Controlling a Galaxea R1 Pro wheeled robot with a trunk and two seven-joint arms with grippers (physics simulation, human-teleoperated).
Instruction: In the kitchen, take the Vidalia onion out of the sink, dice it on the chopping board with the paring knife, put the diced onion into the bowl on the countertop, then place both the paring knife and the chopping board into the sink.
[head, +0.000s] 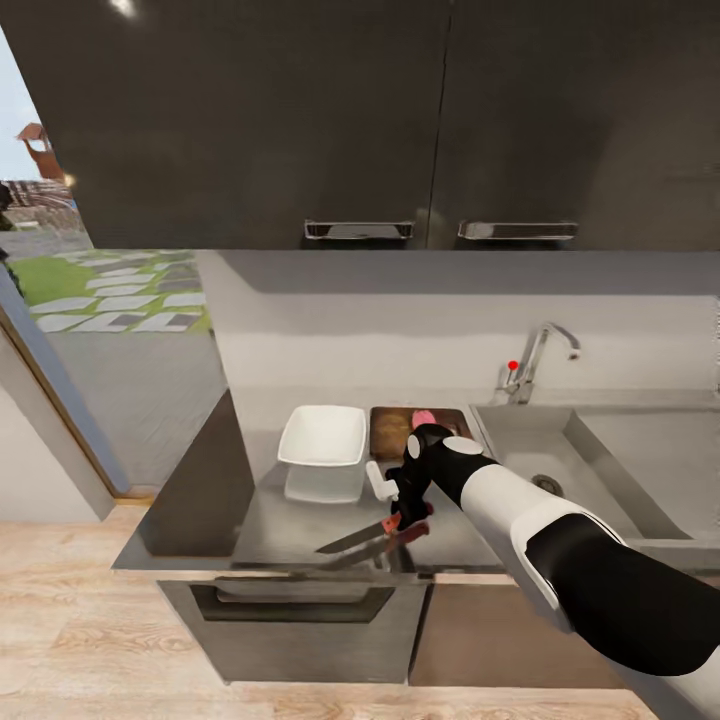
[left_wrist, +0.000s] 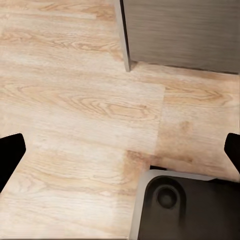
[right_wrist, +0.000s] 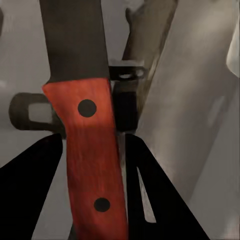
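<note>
My right gripper (head: 408, 522) is shut on the paring knife (head: 362, 538) just above the grey countertop (head: 290, 515), near its front edge. The dark blade points left. In the right wrist view the reddish-brown handle (right_wrist: 92, 160) sits between the black fingers (right_wrist: 30, 195). The white bowl (head: 322, 437) stands behind the knife, to the left. The brown chopping board (head: 390, 430) lies beside the bowl with the pinkish onion (head: 424, 415) on it, partly hidden by my wrist. The sink (head: 520, 440) is to the right. My left gripper (left_wrist: 120, 155) is open over the floor.
A chrome faucet (head: 540, 360) with a red knob stands behind the sink. Dark upper cabinets (head: 400, 120) hang above the counter. A doorway opens to the left. In the left wrist view, wooden floor (left_wrist: 75, 100) surrounds the robot's base (left_wrist: 185, 205).
</note>
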